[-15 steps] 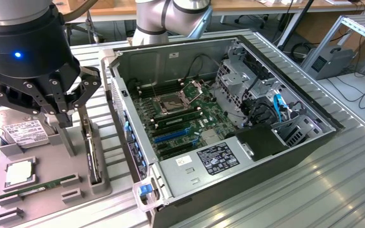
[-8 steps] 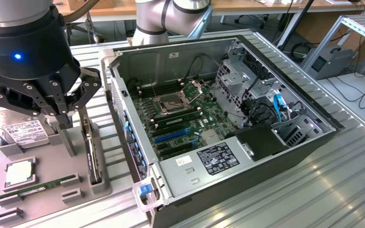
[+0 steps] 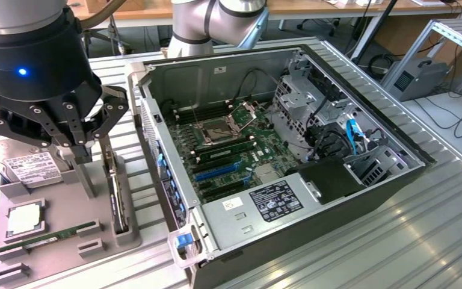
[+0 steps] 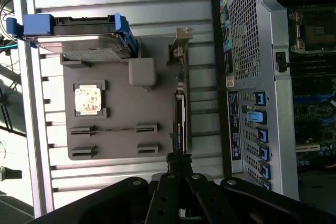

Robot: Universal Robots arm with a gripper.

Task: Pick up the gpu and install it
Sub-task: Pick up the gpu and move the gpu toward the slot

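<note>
The gpu (image 3: 117, 195) is a thin dark card standing on its edge in a slot along the grey tray's (image 3: 62, 211) side nearest the computer case. In the wrist view the gpu (image 4: 180, 111) runs lengthwise, with its metal bracket at the far end beside the hard drive. My gripper (image 3: 84, 153) hangs above the tray, to the exterior view's left of the card. Its fingers are shut with nothing between them. In the wrist view my gripper (image 4: 178, 158) lines up with the card's near end, and I see no contact with it.
The tray (image 4: 121, 145) also carries a hard drive (image 3: 26, 168), a CPU (image 3: 24, 220) and a green RAM stick (image 3: 46, 236). The open computer case (image 3: 351, 114) lies to the exterior view's right, its motherboard (image 3: 239, 141) and blue slots (image 3: 215, 173) exposed. Ribbed metal table (image 3: 375, 247) surrounds everything.
</note>
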